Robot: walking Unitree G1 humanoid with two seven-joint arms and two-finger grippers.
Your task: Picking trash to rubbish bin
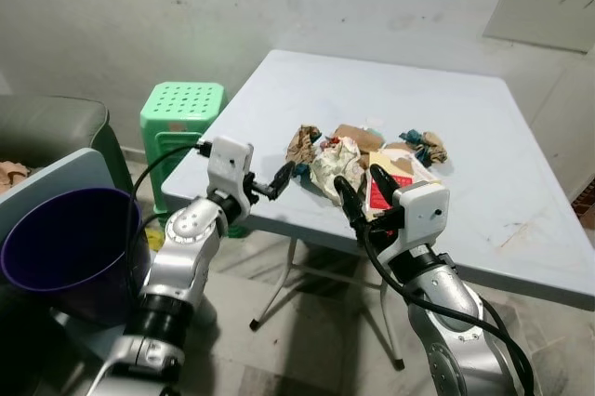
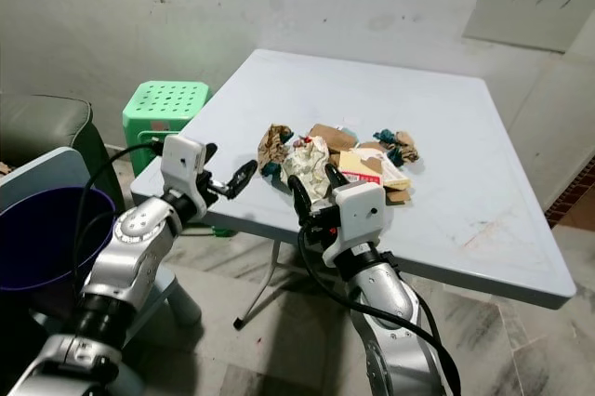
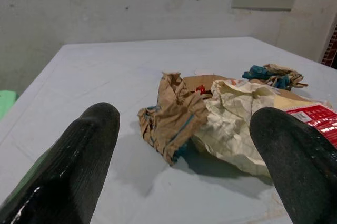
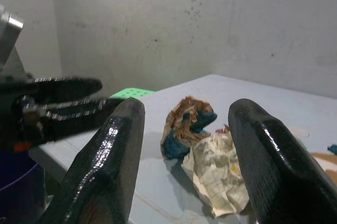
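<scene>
A heap of trash lies near the front of the pale blue table [image 1: 474, 108]: a brown crumpled paper [image 1: 302, 143], a white crumpled paper [image 1: 335, 164], a red-and-white carton [image 1: 386, 182] and a teal-and-brown wad [image 1: 426, 147]. My left gripper [image 1: 282, 178] hovers open at the table's front-left edge, pointing at the brown paper [image 3: 171, 116] a short way off. My right gripper [image 1: 346, 193] is open just in front of the white paper [image 4: 218, 174], holding nothing. A purple bin [image 1: 65, 238] stands on a pale blue chair at my left.
A green plastic stool [image 1: 181, 112] stands beside the table's left corner, with a grey sofa [image 1: 46, 126] further left. The table's folding legs [image 1: 279, 289] cross underneath. A wall runs close behind the table.
</scene>
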